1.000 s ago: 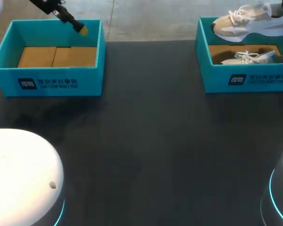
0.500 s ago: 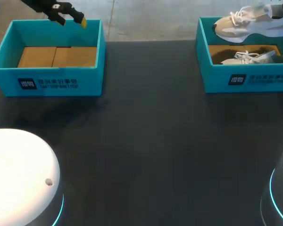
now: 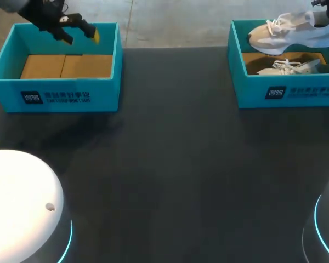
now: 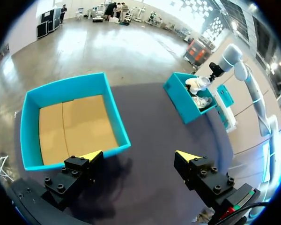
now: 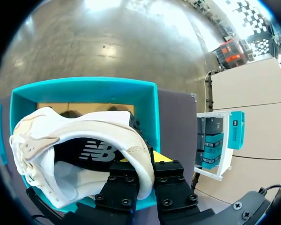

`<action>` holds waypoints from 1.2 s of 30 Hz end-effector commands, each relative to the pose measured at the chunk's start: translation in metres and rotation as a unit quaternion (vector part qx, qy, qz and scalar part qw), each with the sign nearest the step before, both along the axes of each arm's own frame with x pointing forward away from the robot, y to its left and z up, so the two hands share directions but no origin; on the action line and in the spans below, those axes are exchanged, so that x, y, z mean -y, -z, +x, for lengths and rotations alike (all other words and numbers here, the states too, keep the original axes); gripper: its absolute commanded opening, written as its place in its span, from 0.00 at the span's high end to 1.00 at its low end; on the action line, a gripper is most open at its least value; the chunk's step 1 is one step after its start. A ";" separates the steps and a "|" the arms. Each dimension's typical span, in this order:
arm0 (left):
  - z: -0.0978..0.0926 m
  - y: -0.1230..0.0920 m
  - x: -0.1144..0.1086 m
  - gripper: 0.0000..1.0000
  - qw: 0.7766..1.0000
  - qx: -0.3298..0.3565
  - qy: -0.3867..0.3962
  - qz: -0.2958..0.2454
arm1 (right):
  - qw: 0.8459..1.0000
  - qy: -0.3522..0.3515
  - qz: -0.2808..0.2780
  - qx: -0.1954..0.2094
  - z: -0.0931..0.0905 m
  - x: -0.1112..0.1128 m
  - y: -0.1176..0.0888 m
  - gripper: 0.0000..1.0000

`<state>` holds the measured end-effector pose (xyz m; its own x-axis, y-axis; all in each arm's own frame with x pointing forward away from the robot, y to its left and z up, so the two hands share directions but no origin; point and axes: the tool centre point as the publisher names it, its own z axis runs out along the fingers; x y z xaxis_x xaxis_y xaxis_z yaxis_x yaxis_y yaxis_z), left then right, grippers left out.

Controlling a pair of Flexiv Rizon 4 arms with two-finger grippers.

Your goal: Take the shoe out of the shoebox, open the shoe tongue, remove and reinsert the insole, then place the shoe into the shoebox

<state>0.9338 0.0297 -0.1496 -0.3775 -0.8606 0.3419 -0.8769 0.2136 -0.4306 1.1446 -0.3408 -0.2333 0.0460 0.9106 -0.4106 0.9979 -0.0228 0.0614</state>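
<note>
Shoe first: the white shoe (image 3: 285, 32) hangs above the right shoebox (image 3: 288, 92) at roughly one o'clock on the table (image 3: 170, 164), toe pointing toward nine o'clock, lifted clear of the box floor. My right gripper (image 5: 147, 164) pinches its heel collar, one finger inside the shoe and one outside. A second shoe (image 3: 288, 66) lies on the cardboard floor beneath it. At eleven o'clock my left gripper (image 4: 138, 157) hovers with fingers spread wide, above the far wall of the left shoebox (image 3: 60, 97), whose brown cardboard floor shows.
</note>
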 end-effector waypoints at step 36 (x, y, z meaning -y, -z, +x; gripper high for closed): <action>-0.040 0.051 -0.022 0.00 0.992 -0.099 -0.057 0.056 | 0.998 0.059 -0.003 -0.004 0.017 0.012 0.066 1.00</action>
<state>0.8951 0.0514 -0.1993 -0.2125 -0.9292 0.3023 -0.9632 0.1471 -0.2249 1.1558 -0.3522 -0.2945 0.1488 0.8967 -0.4169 0.9888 -0.1375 0.0571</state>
